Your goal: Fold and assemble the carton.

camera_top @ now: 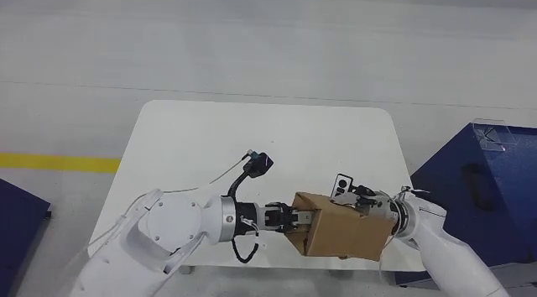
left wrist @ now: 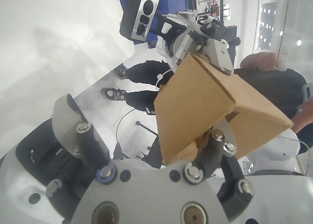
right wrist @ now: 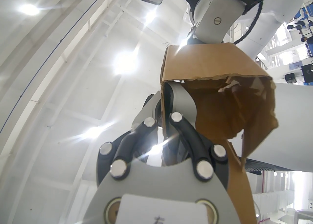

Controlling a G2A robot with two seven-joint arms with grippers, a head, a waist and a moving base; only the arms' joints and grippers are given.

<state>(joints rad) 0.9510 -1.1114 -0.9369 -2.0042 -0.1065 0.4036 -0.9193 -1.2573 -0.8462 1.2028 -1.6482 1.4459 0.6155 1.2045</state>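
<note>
There is one carton [camera_top: 340,228], of brown cardboard, and I have my two hands on it. It is at the 5 o'clock part of the one white counter [camera_top: 252,138], close to the near edge. It does not touch the counter but is lifted well above it.

My left hand [camera_top: 284,217] is at the 9 o'clock end of the carton. Its two fingers [left wrist: 65,112] are spread wide. One stands free in the air, apart from the cardboard. The other one sits behind a flap at this end and touches the cardboard. So this hand pinches nothing.

My right hand [right wrist: 164,99] is at the other end of the carton, between 1 and 2 o'clock from its middle. Its two fingers [right wrist: 182,105] are pressed together on one side wall: one finger is inside the carton, one is outside, and the wall stands between them. This end is open, so I count one opening here. Its edge is ragged, and one flap inside is crumpled and hangs loose. The carton has the shape of a box, with sharp folds along its long edges.
</note>
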